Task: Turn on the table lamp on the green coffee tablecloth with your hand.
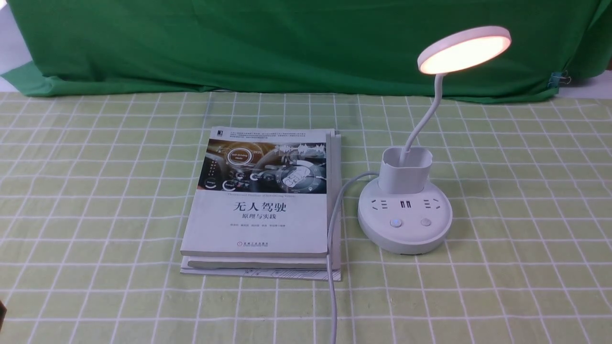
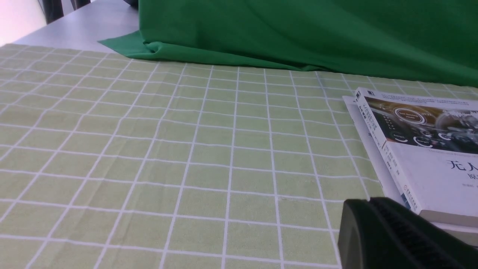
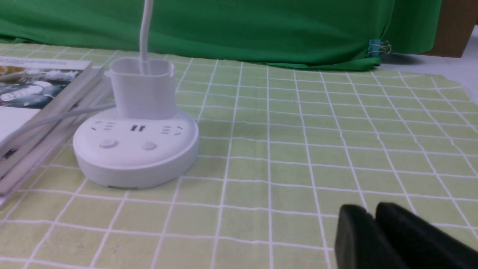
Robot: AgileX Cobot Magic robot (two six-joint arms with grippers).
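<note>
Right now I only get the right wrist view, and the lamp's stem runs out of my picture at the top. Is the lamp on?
Observer: Yes, the front view shows its disc head glowing.
Operator: And the two buttons look the same to me. Any difference?
Observer: The left button shows a small bluish light.
Operator: What about the books, which are cut off for me?
Observer: The top book has a dashboard picture above its large title.
</note>
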